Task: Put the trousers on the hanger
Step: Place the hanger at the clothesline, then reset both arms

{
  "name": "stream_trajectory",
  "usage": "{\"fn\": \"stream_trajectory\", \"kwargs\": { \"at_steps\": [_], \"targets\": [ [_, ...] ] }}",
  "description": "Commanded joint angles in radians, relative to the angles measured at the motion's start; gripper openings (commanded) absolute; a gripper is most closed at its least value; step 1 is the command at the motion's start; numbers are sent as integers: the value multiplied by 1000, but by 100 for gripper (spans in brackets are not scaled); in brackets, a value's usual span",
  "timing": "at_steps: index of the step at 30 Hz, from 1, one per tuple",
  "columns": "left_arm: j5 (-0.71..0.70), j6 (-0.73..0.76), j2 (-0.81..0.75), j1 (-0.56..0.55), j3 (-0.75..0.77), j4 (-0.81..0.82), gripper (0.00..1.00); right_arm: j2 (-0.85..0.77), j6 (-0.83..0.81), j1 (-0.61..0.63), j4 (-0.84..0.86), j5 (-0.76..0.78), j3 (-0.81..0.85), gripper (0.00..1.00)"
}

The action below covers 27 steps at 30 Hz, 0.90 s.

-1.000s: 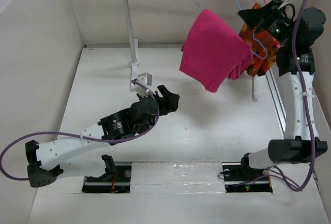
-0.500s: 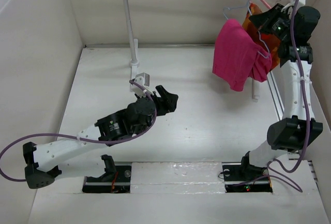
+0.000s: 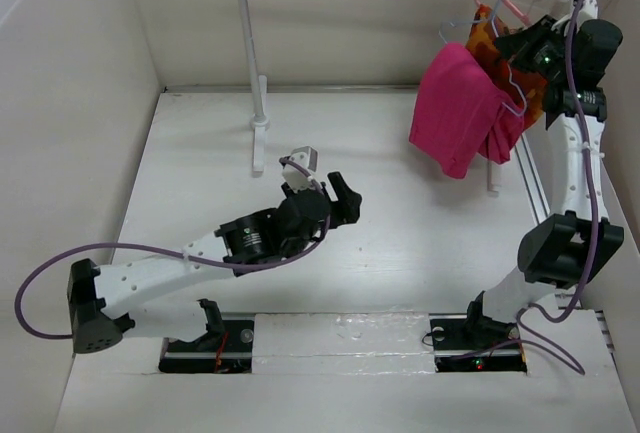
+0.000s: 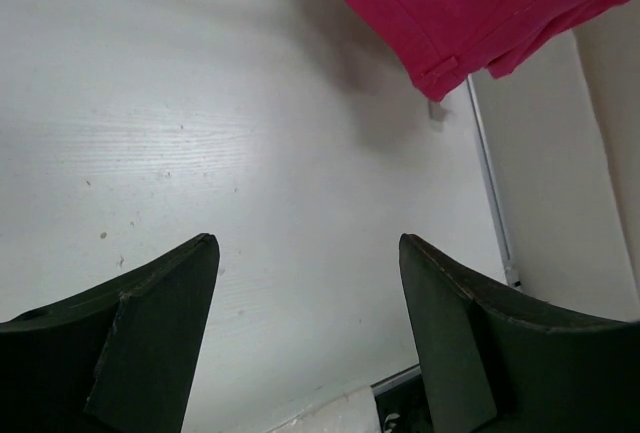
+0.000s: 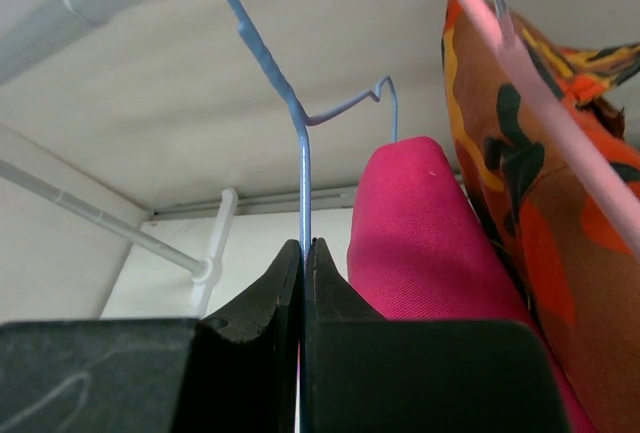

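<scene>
Left gripper (image 4: 307, 243): two dark jaws rise from the bottom edge, set wide apart, with only bare surface showing in the gap. The white tabletop (image 4: 150, 103) fills most of the view, with faint grain and a few small dark specks. The magenta trousers (image 4: 470, 3) hang in at the top right, stitched hem lowest, clear of the jaws. A soft shadow lies on the tabletop below them. A thin rail (image 4: 490, 193) runs down the right side, with a pale wall (image 4: 600, 203) beyond it.
</scene>
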Motion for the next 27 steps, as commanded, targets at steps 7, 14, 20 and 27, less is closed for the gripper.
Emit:
{"fn": "stream_trajectory", "kwargs": {
  "at_steps": [7,14,20,27],
  "targets": [
    [229,-16,93,99,22,63,75,-15,-69,15,58,-4,-23,28],
    [438,21,87,385,-15,108,75,-37,-175,-49,-126,-44,135,59],
    [429,84,51,462,83,4,78,-127,-229,-118,-129,-176,145,100],
    [403,70,-66,471,39,-41,79,-441,-252,206,35,-233,-289,100]
  ]
}}
